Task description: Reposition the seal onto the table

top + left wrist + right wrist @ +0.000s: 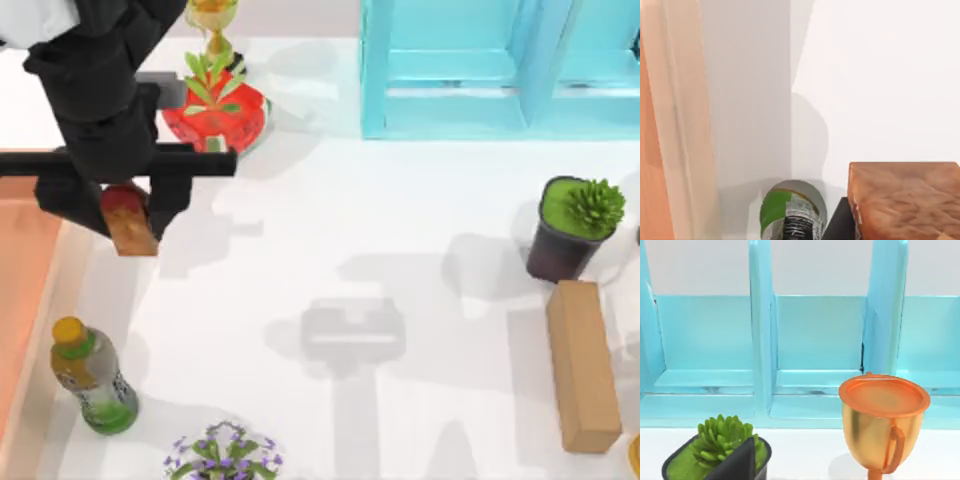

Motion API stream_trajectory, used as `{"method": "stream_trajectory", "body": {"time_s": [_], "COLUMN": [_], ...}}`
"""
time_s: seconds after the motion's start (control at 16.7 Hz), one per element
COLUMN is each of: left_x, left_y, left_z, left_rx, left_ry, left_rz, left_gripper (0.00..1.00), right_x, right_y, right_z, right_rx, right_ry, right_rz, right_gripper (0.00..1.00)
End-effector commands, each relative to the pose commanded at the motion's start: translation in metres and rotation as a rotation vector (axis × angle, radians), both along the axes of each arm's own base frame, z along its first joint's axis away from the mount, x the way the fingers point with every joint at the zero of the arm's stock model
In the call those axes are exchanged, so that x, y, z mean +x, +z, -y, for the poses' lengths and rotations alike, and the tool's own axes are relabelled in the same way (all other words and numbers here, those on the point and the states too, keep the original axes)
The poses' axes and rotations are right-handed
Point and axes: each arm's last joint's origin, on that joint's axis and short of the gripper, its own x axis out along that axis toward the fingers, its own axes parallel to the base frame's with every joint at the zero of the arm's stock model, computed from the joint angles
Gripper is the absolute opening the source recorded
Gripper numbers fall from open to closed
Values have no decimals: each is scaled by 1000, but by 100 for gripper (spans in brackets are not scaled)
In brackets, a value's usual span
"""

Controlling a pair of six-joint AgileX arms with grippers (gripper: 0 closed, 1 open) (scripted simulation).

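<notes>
The table (pixel 400 230), broad and glossy white, spans the top view from centre to the 3 o'clock edge, with the turquoise cabinet (pixel 500 70) at about 1 o'clock and the orange-brown tray (pixel 20 280) along the 9 o'clock edge. The left arm reaches down from 11 o'clock, its dark bulk hanging just past the tray's inner edge, over white surface. That position suits the job, since the drop spot should be bare table rather than tray.

The left gripper (pixel 125 215) sits at roughly 9 o'clock, jaws closed narrow onto the seal (pixel 128 222), which hangs tilted between them, dark red top up against the gripper, tan body pointing toward 5 o'clock. In the left wrist view the seal's brown block (pixel 905 200) fills one corner with white table beyond, so it appears lifted clear, not yet resting.

The bottle (pixel 92 378) stands at 8 o'clock, near the likely landing area, so lowering should keep off it. The long wooden block (pixel 583 365) lies at 4 o'clock, beside the dark potted succulent (pixel 572 225).

The right gripper's state cannot be told; the right wrist view faces the cabinet and a gold cup (pixel 883 422)
</notes>
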Motion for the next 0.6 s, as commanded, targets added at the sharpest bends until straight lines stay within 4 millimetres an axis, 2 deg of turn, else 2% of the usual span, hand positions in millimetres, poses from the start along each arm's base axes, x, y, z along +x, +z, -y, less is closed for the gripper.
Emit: {"method": "stream_trajectory", "body": {"time_s": [0.18, 0.36, 0.48, 0.6], "left_x": [23, 29, 29, 28], "left_y": [-35, -67, -77, -78], "left_z": [54, 101, 118, 120], "left_rx": [-5, -4, -4, -4], "left_ry": [15, 8, 0, -1], "left_rz": [-7, -10, -7, -6], "left_gripper": [0, 0, 0, 0], "right_x": [0, 0, 0, 0], "right_y": [0, 0, 0, 0], "right_z": [0, 0, 0, 0], "right_rx": [0, 0, 0, 0], "right_ry": [0, 0, 0, 0], "right_rz": [0, 0, 0, 0], "right_gripper": [100, 100, 100, 100]}}
